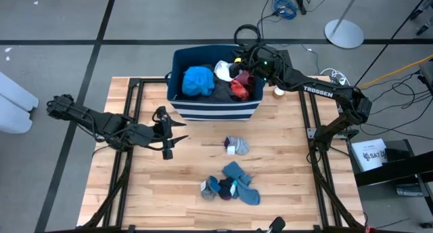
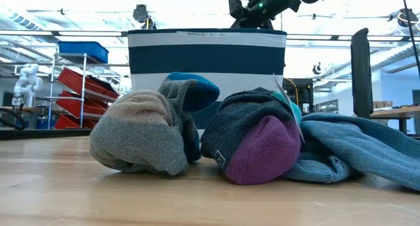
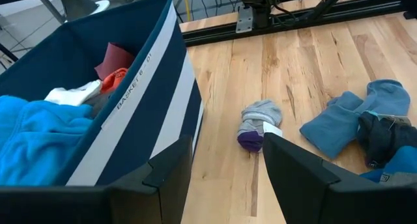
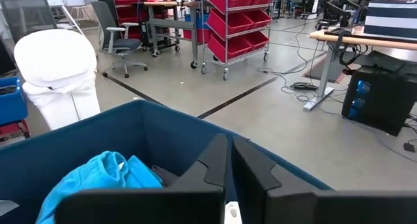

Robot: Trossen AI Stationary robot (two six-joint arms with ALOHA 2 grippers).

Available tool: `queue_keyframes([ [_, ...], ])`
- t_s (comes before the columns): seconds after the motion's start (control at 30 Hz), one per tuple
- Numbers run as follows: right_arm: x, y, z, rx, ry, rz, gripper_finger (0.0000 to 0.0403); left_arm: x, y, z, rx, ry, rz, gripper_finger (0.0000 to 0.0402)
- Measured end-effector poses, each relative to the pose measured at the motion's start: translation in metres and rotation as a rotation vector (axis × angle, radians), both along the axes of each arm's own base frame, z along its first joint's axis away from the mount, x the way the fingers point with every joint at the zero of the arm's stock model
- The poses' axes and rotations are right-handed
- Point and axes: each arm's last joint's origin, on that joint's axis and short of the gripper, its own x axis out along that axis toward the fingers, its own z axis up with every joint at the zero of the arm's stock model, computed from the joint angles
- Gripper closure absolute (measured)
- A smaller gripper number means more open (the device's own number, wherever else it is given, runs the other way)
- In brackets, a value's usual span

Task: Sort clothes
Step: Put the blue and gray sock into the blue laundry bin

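Note:
The clothes lie in two places. A bright blue top (image 1: 198,80), a white piece (image 1: 223,70), a dark grey piece and a red one (image 1: 240,89) sit in the striped dark blue bin (image 1: 177,108). A rolled grey and purple sock pair (image 1: 237,145) and a heap of blue and grey socks (image 1: 230,185) rest on the wooden table. My right gripper (image 4: 230,164) hovers over the bin's far right part, above the clothes, shut with nothing seen between its fingers. My left gripper (image 3: 225,178) stands open above the table, left of the bin's near corner, touching nothing.
Black frame rails (image 1: 312,135) run along the table's left and right sides. A small white round object (image 1: 278,91) lies right of the bin. Bare wood (image 1: 183,172) lies between the left gripper and the socks.

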Motion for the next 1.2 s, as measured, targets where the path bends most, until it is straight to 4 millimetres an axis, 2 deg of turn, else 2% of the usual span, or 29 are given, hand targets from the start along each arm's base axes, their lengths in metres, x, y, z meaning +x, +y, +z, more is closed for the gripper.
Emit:
queue_keyframes([
  [0.23, 0.000, 0.000, 0.000, 0.001, -0.001, 0.002, 0.0401, 0.000, 0.000, 0.000, 0.000, 0.000, 0.000, 0.0203],
  [0.47, 0.005, 0.008, 0.000, 0.062, -0.051, 0.131, 0.0402, 0.000, 0.000, 0.000, 0.000, 0.000, 0.000, 0.0203],
  [0.87, 0.030, 0.062, 0.000, 0.059, -0.040, 0.310, 0.0403, 0.000, 0.000, 0.000, 0.000, 0.000, 0.000, 0.0203],
  [1.2, 0.045, 0.121, 0.000, 0.058, -0.032, 0.482, 0.0403, 0.000, 0.000, 0.000, 0.000, 0.000, 0.000, 0.0203],
])
